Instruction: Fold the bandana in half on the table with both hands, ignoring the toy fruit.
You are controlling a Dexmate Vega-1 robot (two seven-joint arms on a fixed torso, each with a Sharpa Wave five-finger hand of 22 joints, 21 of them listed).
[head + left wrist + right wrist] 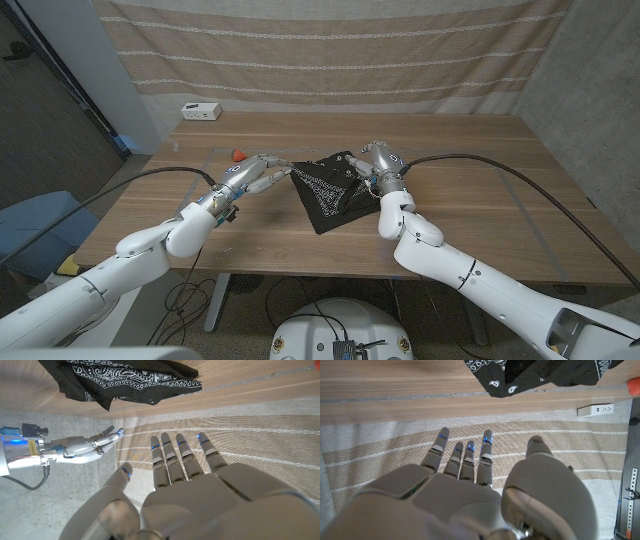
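The black bandana (pixel 328 190) with white paisley print lies rumpled in the middle of the wooden table (pixel 480 230); it also shows in the wrist views (pixel 125 380) (pixel 540 372). My left hand (pixel 255 175) is just left of it, fingertips near its left corner. In the left wrist view that hand (pixel 185 490) has its fingers spread and holds nothing. My right hand (pixel 383 165) is at the bandana's far right edge. Its own view shows the hand (pixel 470 490) with fingers straight and empty. The right hand (pixel 85 445) also shows in the left wrist view.
An orange toy fruit (pixel 238 154) lies just behind my left hand, and shows in the right wrist view too (pixel 633 385). A white power strip (pixel 201 111) sits at the far left corner. A striped curtain (pixel 330 50) hangs behind the table.
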